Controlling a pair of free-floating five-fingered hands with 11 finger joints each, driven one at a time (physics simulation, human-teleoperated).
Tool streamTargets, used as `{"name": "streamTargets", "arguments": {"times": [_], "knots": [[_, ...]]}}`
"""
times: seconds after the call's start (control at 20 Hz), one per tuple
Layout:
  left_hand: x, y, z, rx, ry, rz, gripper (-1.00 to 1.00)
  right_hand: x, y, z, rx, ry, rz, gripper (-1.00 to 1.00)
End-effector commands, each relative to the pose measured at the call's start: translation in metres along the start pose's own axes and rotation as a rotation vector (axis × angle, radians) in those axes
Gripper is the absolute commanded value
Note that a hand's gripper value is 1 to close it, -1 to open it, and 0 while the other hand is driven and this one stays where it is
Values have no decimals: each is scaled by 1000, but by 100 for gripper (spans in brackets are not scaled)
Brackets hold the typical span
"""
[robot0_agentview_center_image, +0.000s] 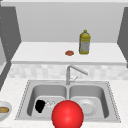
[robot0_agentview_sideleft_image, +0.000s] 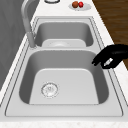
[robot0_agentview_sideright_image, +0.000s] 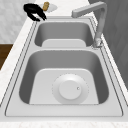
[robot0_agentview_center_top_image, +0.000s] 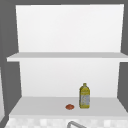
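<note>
At lower left of front view, my left hand (robot0_agentview_center_image: 40, 106) hangs over left basin (robot0_agentview_center_image: 47, 96), fingers curled, holding nothing. Yellow bottle (robot0_agentview_center_image: 84, 42) on shelf, upper right; label unreadable. Plate (robot0_agentview_center_image: 87, 107) in right basin.

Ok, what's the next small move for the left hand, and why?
Probably ease the left hand leftward toward the bowl: its fingers curl round nothing above the left basin's front rim, and that bowl sits nearest on the counter.

left hand (robot0_agentview_center_image: 40, 106) over left basin | red ball (robot0_agentview_center_image: 67, 115) front | bottle (robot0_agentview_center_image: 84, 42) on shelf
</note>
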Motion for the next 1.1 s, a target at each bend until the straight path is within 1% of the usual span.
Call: {"name": "streamTargets", "arguments": {"times": [0.0,0.05,0.15,0.35,0.55,0.6,0.8,1.05], "knots": [[0,0,0,0,0,0,0,23,3,21,-3,2,-22,-100],[0,0,0,0,0,0,0,27,6,24,-25,4,-29,-100],[0,0,0,0,0,0,0,33,16,26,-66,-10,-26,-100],[0,0,0,0,0,0,0,57,22,32,-152,26,-50,-100],[0,0,0,0,0,0,0,82,20,27,-229,93,-68,-100],[0,0,0,0,0,0,0,90,17,23,-242,112,-61,-100],[0,0,0,0,0,0,0,111,16,16,-274,175,-72,-100],[0,0,0,0,0,0,0,139,19,5,-265,236,-98,-100]]}}
